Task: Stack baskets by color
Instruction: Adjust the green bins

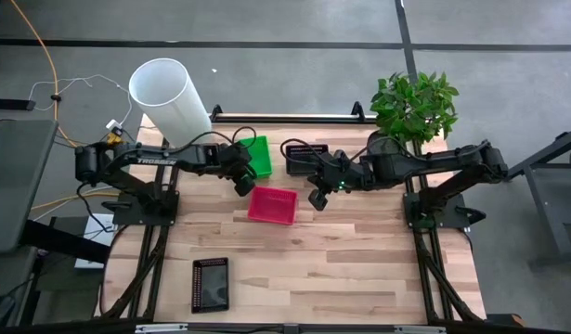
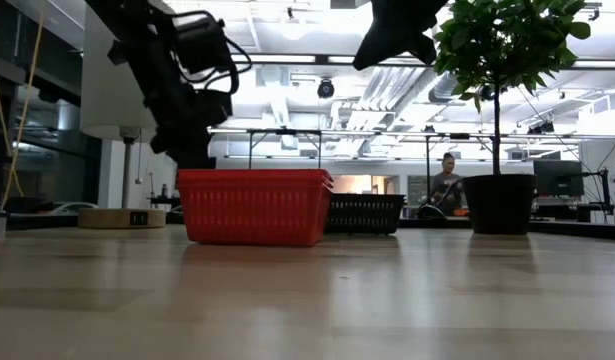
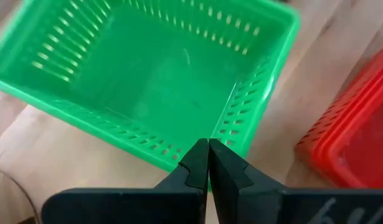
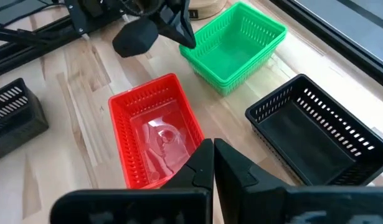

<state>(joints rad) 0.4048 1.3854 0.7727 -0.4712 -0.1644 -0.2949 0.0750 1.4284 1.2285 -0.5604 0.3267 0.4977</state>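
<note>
A bright green basket [image 1: 259, 156] [image 3: 147, 81] sits at the far middle of the table. A magenta-pink basket [image 1: 272, 205] [image 4: 155, 134] lies just nearer. One black basket [image 1: 308, 160] [image 4: 309, 140] rests to the right of the green one, and another black basket [image 1: 210, 284] lies at the near left. My left gripper [image 1: 240, 184] [image 3: 208, 149] is shut and points steeply down, just over the green basket's near rim. My right gripper [image 1: 317, 199] [image 4: 213, 152] is shut and hangs in the air beside the pink basket's right end.
A tall white cylinder [image 1: 171, 93] stands at the far left corner and a potted plant [image 1: 415, 107] at the far right. Bare wood spreads across the table's near half, to the right of the near-left black basket.
</note>
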